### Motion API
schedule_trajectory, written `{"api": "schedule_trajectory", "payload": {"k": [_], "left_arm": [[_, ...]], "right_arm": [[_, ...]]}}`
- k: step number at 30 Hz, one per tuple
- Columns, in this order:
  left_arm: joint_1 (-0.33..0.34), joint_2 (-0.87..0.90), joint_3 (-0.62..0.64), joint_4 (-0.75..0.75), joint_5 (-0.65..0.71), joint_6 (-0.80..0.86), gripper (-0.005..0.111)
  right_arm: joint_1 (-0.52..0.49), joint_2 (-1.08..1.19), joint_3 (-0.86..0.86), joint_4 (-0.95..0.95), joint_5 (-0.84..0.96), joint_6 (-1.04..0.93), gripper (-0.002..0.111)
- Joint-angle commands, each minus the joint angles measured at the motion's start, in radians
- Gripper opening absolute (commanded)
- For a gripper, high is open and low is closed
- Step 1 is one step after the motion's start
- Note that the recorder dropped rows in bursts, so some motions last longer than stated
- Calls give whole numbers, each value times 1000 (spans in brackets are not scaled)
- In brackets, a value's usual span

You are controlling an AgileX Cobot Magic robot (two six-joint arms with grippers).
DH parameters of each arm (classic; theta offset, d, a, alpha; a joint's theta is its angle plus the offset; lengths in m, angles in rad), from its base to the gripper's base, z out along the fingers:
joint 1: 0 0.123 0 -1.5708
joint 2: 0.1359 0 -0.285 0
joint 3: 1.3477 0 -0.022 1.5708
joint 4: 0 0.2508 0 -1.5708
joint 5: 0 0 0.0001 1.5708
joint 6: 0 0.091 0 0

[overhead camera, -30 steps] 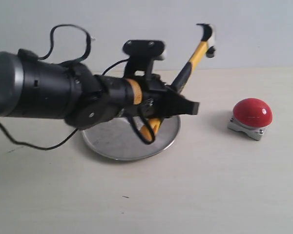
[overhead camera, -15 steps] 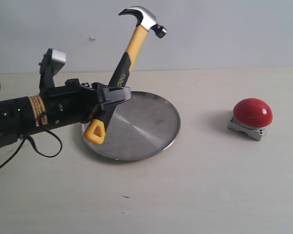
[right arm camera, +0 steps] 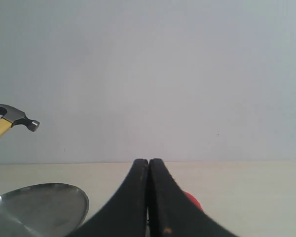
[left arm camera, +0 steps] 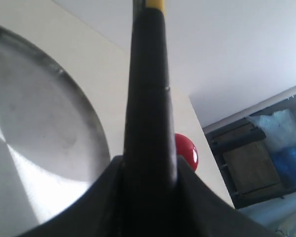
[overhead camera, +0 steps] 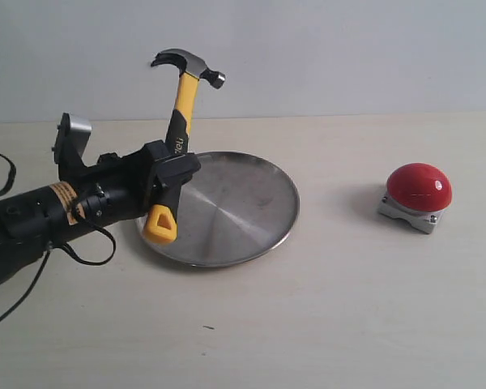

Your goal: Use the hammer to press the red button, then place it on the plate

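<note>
My left gripper (overhead camera: 172, 172) is shut on the hammer (overhead camera: 181, 105) by its black grip, above the left edge of the silver plate (overhead camera: 243, 203). The hammer stands nearly upright, dark head at the top and yellow looped end hanging below the fingers. In the left wrist view the black handle (left arm camera: 149, 98) fills the middle between the fingers. The red button (overhead camera: 419, 188) sits on its grey base at the right of the table, apart from the plate. My right gripper (right arm camera: 149, 165) is shut with nothing in it; the button (right arm camera: 191, 200) peeks out behind its fingers.
A plain pale wall stands behind the beige table (overhead camera: 324, 316). The left arm with its black cable (overhead camera: 73, 251) stretches in low from the left edge. The left wrist view shows dark shelving and blue bags (left arm camera: 281, 148) beyond the table.
The left arm has drawn back to the left with the hammer. The hammer's head has swung left and stands more upright, from over the plate's right to its left edge.
</note>
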Motion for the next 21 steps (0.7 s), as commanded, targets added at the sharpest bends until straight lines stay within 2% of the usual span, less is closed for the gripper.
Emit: {"api": "schedule_trajectory", "payload": {"k": [1,13,21], "left_arm": [[-39,39,-36,-104,-112,18,0],[-54,181,-174,-119,-69,-39,0],[-54,187,-230,-101,154,15,0]], "right_arm": [[-4,-6,4,-7,-2,0,0],[-4,-6,4,-7,-2,0,0],[-4,-6,4,-7,-2,0,0]]}}
